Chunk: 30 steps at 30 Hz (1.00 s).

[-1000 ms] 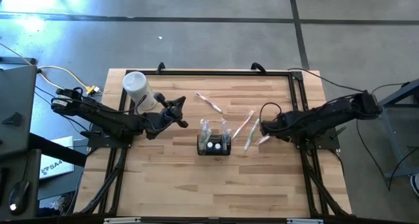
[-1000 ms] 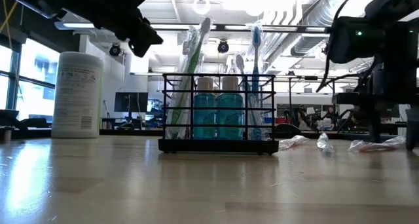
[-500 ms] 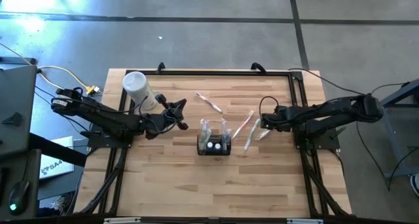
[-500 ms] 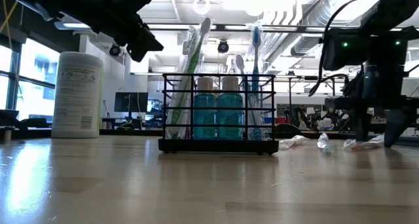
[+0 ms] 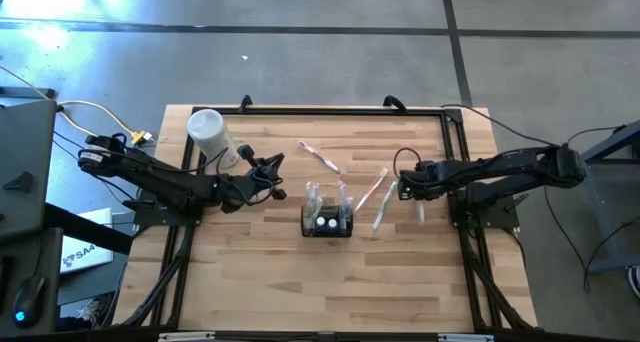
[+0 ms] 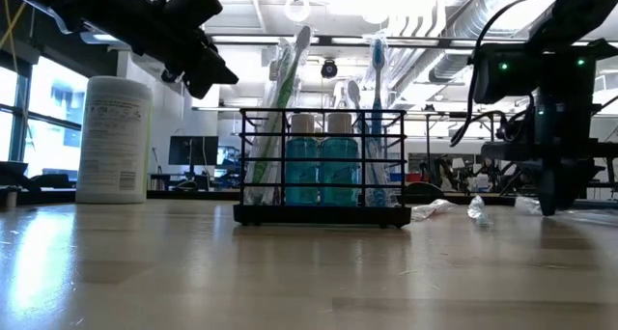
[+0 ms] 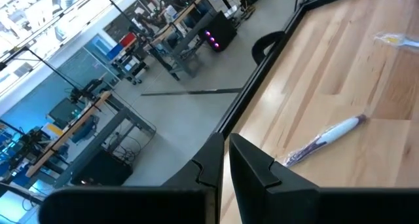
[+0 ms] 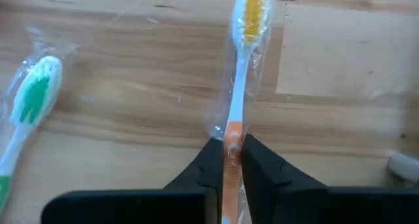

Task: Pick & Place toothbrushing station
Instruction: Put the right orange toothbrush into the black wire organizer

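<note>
nearest to us in the low view, we see the bare wooden bench (image 6: pixel 309 272), and on it, near its middle, the toothbrushing station (image 6: pixel 323 166): a black wire holder standing upright, with two blue bottles (image 6: pixel 319 171) in its centre and wrapped toothbrushes standing at either end. from above we find the station (image 5: pixel 328 217) between the two arms, touched by neither. just beside it on the right we see two wrapped toothbrushes (image 5: pixel 376 197) lying flat on the bench, and farther back a third wrapped one (image 5: pixel 320 157). the right claw (image 5: pixel 404 187) sits low over the bench to the right of the station; in its wrist view we see its fingers (image 8: pixel 213 168) clenched on the handle of a wrapped orange toothbrush (image 8: pixel 239 73), with a green toothbrush (image 8: pixel 29 106) in its wrapper lying beside it. the left claw (image 5: pixel 272 172) hangs above the bench to the left of the station, its fingers (image 7: pixel 252 165) pressed together and grasping nothing; its wrist view shows a wrapped purple-and-white toothbrush (image 7: pixel 324 139) on the boards. behind the left arm stands a white cylindrical container (image 6: pixel 114 139).
</note>
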{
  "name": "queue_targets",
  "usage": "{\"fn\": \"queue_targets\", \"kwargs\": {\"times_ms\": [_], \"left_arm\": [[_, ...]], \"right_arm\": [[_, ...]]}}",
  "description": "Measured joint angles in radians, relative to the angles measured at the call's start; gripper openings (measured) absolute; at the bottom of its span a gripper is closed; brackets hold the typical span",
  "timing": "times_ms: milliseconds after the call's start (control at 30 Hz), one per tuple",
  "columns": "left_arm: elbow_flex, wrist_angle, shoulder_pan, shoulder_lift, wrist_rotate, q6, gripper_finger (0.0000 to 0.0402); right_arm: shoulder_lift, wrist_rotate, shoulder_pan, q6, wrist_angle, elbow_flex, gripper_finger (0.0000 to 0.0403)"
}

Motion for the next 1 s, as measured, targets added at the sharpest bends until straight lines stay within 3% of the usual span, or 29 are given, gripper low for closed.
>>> {"fn": "queue_targets", "kwargs": {"times_ms": [333,467,733,1000], "left_arm": [[0.000,-0.006,0.000,0.000,0.008,-0.035,0.0022],[0.000,-0.054,0.000,0.000,0.111,-0.096,0.0022],[0.000,-0.151,0.000,0.000,0.240,-0.239,0.0022],[0.000,-0.248,0.000,0.000,0.374,-0.396,0.0022]], "right_arm": [[-0.006,0.060,0.133,-0.019,-0.058,0.033,0.0024],[-0.023,0.143,0.238,-0.010,-0.142,0.157,0.0001],[-0.025,0.536,0.517,0.018,-0.262,0.444,0.0001],[-0.003,0.959,0.815,-0.313,0.098,0.468,0.0001]]}}
